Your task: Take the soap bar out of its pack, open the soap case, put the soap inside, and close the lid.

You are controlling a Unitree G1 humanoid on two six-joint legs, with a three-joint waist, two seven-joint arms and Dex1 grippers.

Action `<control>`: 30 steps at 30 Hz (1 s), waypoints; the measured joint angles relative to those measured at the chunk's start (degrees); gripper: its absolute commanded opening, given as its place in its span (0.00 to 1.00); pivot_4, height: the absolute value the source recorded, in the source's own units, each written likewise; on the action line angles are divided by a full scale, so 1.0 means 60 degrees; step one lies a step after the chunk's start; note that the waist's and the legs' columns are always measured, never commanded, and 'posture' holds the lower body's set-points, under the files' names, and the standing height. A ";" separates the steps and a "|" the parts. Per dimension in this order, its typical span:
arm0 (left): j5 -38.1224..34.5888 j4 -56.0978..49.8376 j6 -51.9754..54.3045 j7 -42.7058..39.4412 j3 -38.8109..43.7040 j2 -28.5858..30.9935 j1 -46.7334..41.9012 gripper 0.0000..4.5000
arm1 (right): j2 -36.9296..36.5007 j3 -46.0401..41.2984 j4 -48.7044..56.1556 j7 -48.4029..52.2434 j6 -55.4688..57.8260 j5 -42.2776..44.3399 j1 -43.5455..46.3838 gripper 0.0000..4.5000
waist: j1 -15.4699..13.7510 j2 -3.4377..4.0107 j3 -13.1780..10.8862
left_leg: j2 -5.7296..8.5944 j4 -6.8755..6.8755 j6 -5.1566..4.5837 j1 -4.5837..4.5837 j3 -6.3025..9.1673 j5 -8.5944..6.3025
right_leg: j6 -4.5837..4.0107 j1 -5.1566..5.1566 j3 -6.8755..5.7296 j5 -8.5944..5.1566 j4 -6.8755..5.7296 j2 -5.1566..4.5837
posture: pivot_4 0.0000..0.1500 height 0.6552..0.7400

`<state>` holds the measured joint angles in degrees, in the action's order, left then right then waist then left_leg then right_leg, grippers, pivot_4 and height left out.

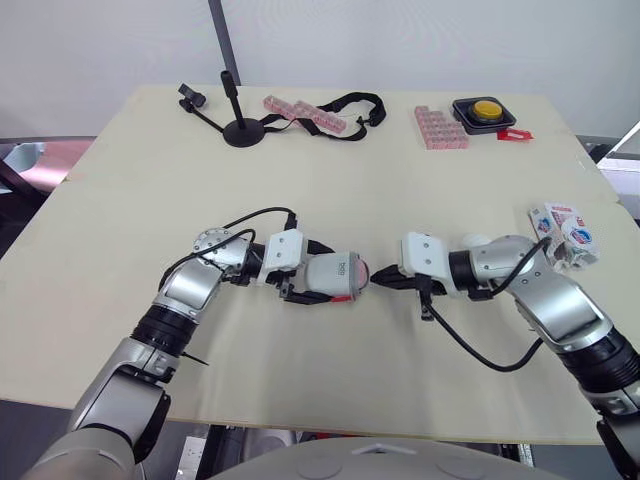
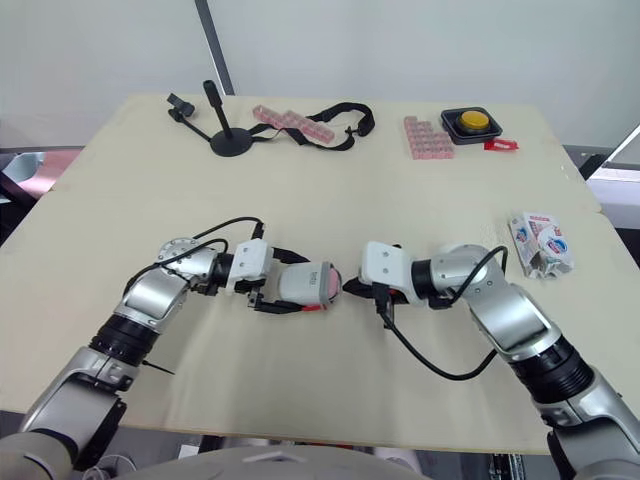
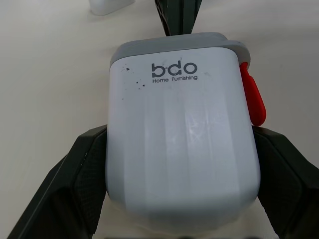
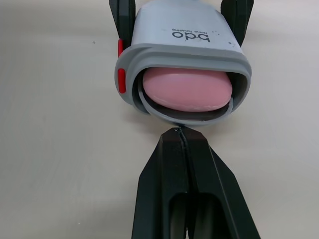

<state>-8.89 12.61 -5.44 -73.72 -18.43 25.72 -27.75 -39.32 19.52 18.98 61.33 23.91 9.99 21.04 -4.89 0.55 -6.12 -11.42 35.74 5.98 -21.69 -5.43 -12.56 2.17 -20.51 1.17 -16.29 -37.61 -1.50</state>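
The white and grey soap case (image 1: 335,275) lies on its side at the table's middle, its mouth open toward my right arm. My left gripper (image 1: 308,278) is shut on the soap case, one finger (image 3: 79,169) on each flank. The pink soap bar (image 4: 187,89) sits inside the case on its inner tray. A red latch (image 3: 253,97) shows at the case's rim. My right gripper (image 4: 179,132) is shut, and its joined tips touch the lower lip of the case's mouth. The emptied soap pack (image 1: 565,232) lies near the table's right edge.
At the back of the table stand a black stand (image 1: 240,130), a black strap (image 1: 350,105) with a pink strip (image 1: 303,113), a pink block pack (image 1: 440,127) and a yellow button box (image 1: 485,110). Cables loop beside both wrists.
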 measured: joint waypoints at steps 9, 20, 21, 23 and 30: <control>-0.0004 0.0007 -0.0094 0.0159 0.0046 -0.0164 -0.0007 0.78 | -0.0252 -0.0184 -0.0007 0.0041 -0.0056 -0.0051 -0.0125 0.00 | 0.0007 0.0000 0.0000 | 0.0001 0.0000 0.0000 -0.0003 0.0000 0.0000 | 0.0000 0.0000 -0.0001 0.0000 0.0003 -0.0002 | 1.00 0.99; -0.0005 0.0046 -0.1378 0.0607 0.0272 -0.0236 0.0135 0.78 | -0.0969 -0.2708 -0.0102 0.0376 0.1877 0.2407 -0.1923 0.32 | -0.0033 0.0000 -0.0002 | 0.0001 -0.0003 -0.0007 -0.0015 0.0001 -0.0005 | 0.0001 0.0001 -0.0003 0.0001 0.0023 0.0001 | 1.00 0.99; -0.0005 0.0065 -0.1506 0.0656 0.0295 -0.0237 0.0145 0.78 | -0.0966 -0.2914 0.0019 0.0308 0.2426 0.2826 -0.2027 0.39 | -0.0038 0.0000 -0.0002 | 0.0001 -0.0003 -0.0007 -0.0010 0.0001 -0.0005 | 0.0001 0.0001 -0.0002 0.0001 0.0026 0.0000 | 1.00 0.99; -0.0005 0.0093 -0.1670 0.0713 0.0300 -0.0238 0.0168 0.78 | -0.0962 -0.3216 0.0182 0.0068 0.3554 0.3581 -0.2089 0.55 | -0.0045 0.0000 -0.0002 | 0.0001 -0.0003 -0.0007 -0.0001 0.0001 -0.0005 | 0.0001 0.0003 0.0000 0.0001 0.0038 -0.0001 | 1.00 0.99; -0.0002 0.0112 -0.2081 0.0761 0.0291 -0.0237 0.0401 0.78 | 0.0485 -0.4708 0.0459 -0.2038 0.9059 0.6612 -0.1881 0.99 | -0.0126 0.0011 -0.0006 | 0.0000 -0.0005 -0.0004 0.0012 -0.0001 -0.0004 | 0.0000 0.0009 0.0003 0.0000 0.0041 0.0001 | 1.00 0.99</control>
<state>-8.91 13.29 -17.92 -69.15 -16.69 24.29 -25.35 -36.40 -8.73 21.74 49.10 78.26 49.66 9.75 -5.65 0.62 -6.15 -11.42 35.71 5.95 -21.62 -5.44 -12.58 2.17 -20.45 1.19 -16.29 -37.37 -1.50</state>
